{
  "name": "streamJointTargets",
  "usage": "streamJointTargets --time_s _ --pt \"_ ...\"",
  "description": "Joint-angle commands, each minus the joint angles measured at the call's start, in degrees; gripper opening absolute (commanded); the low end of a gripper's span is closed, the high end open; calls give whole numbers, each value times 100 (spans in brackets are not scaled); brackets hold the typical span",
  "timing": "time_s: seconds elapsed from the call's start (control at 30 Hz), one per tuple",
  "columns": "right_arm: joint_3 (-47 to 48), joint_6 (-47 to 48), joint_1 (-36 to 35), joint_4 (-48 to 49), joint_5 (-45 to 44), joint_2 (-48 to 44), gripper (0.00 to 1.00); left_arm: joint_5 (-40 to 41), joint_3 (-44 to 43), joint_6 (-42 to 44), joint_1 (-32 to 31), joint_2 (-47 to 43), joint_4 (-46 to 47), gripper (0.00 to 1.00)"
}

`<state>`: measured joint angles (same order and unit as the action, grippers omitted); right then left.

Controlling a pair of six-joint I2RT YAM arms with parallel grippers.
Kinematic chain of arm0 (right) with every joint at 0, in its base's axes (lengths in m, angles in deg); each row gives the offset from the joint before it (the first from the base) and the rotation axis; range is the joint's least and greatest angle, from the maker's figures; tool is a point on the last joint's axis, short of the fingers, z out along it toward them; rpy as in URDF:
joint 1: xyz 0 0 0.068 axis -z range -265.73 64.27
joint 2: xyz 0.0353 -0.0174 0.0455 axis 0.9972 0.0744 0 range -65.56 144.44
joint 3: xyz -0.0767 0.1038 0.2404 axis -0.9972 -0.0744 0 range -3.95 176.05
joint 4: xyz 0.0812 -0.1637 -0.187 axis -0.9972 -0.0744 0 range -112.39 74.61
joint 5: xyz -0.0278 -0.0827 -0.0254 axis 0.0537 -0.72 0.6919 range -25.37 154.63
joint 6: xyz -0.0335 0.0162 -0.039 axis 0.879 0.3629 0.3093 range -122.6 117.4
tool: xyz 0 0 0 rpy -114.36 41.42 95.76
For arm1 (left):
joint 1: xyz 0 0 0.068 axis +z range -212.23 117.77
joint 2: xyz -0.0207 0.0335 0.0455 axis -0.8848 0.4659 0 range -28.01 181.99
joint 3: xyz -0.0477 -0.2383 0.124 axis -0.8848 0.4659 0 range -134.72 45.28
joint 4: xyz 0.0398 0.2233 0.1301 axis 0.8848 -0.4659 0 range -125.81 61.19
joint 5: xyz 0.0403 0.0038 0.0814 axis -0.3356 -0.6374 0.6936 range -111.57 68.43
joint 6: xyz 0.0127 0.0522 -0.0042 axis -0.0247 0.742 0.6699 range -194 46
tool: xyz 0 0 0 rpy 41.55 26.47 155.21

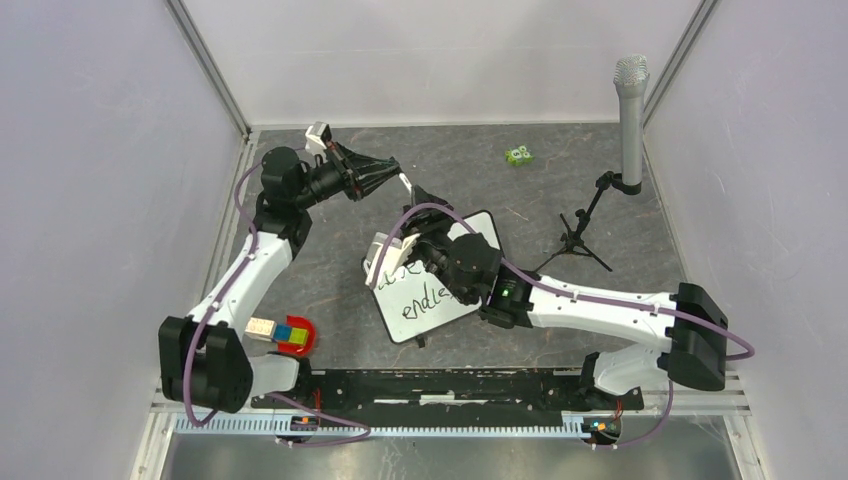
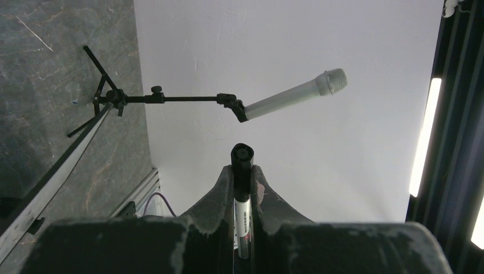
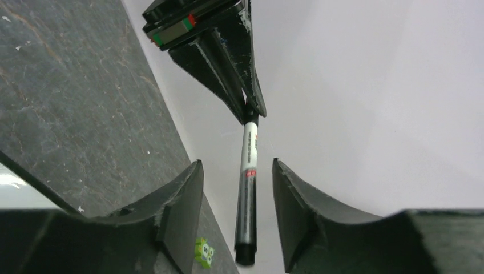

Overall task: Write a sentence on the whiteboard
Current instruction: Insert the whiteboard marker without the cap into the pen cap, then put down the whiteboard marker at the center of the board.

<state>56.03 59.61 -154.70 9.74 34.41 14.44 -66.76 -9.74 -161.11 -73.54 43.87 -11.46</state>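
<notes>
Top external, right arm [image 1: 590, 305] partly hiding sentence [image 1: 425, 301], left claw [image 2: 242, 174] pinching marker [image 3: 249, 154], right claw [image 3: 236, 163] parted, seemingly around it

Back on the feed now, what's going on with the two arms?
The left pincer is shut on a marker. The right pincer is open around the marker's other end, with a gap on both sides. The whiteboard lies on the table beneath them, and the sentence on it is partly hidden by the right arm.
</notes>
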Motion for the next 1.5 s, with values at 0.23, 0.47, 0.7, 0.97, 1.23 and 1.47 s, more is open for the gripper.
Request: streamJointTargets --time_s 0.23,0.47,0.7,0.97,1.23,1.47 --pt "-268 -251 16 -631 765 -517 79 -122 -534 -202 603 750 444 2" --pt "170 -932 65 -1544 989 -674 92 -228 -875 1119 1121 1200 -355 2" --pt "663 -1878 328 -2771 1476 -855 98 325 -1616 3954 1620 1485 -2724 2" --pt "956 -2519 488 -3547 1694 -1000 98 1282 -2653 6395 1772 2260 -5089 2" --pt "1182 -3002 667 -4222 1924 -1098 98 2043 -3304 8197 1765 3135 -6564 2" --pt "1429 -3461 1034 -5141 2613 -941 98 2752 -2883 8702 1633 3450 -6965 2"
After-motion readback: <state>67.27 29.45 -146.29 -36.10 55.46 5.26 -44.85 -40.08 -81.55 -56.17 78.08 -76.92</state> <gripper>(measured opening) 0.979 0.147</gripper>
